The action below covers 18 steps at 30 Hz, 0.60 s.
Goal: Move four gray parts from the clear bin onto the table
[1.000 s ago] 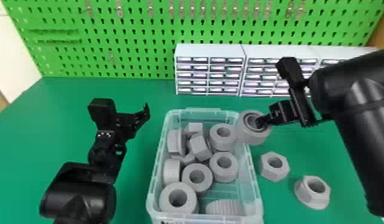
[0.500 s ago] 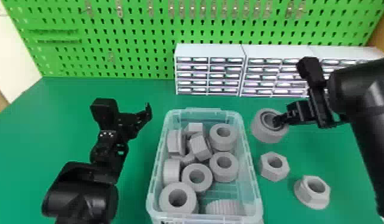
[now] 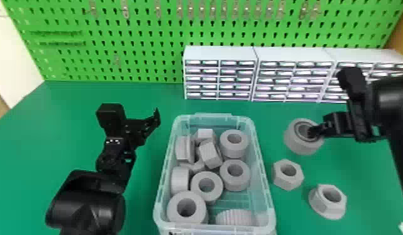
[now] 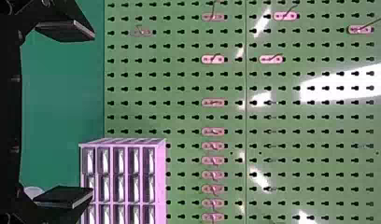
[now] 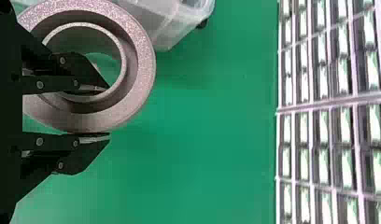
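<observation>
Gray ring held by its wall over the table's right side

The ring (image 3: 303, 149) is right of the clear bin (image 3: 262, 165), beyond the hex nut (image 3: 284, 182). Broader than tall, it has a round mouth facing up, and the axis of its bore runs at a slant. The right gripper (image 3: 313, 132) is clamped on the ring wall, one finger within the bore and the other against the outside. The left gripper (image 3: 149, 128), left of the bin, has its fingers well apart, with nothing between them.

The hex nut and the flanged nut (image 3: 324, 205) rest on the table (image 3: 69, 100), bores upward, the flanged nut nearer the robot. The bin's long axis runs from near to far. Inside, several rings stand mouth up; one short cylinder (image 3: 178, 179) by the left wall lies on its side, its bore axis roughly level.

In the head view, the right gripper's fingertips are partly lost in the dark bore; whether the ring touches the table cannot be told. In the right wrist view, the ring is cut off by the top edge and partly covered by the gripper. The bin's near end runs out of the head view, the ribbed part (image 3: 235, 217) is partly hidden behind its near wall, and overlapping parts obscure one another at the far left.
</observation>
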Tool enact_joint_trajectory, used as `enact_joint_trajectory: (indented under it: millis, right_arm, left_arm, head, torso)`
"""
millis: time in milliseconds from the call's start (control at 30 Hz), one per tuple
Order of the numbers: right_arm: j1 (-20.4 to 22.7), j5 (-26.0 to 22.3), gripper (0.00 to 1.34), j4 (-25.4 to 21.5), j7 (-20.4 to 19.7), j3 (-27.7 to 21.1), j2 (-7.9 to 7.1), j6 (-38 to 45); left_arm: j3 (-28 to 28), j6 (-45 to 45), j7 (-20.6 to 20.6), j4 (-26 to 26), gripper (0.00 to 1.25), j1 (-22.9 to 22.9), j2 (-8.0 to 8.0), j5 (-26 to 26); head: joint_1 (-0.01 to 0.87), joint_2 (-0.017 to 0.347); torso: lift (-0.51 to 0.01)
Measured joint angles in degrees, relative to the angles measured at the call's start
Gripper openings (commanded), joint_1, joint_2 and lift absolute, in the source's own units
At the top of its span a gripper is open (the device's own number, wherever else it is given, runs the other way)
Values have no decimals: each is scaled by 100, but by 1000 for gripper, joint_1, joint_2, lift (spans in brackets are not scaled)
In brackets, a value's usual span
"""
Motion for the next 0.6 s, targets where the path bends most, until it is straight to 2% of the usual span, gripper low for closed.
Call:
enact_joint_trajectory:
  millis: [600]
  right_arm:
    - [367, 525, 434, 48, 0, -866, -76, 0]
  left_arm:
    - [-68, -44, 3, 30, 1131, 31, -1, 23]
  head:
    - [693, 72]
  torso:
    - [-52]
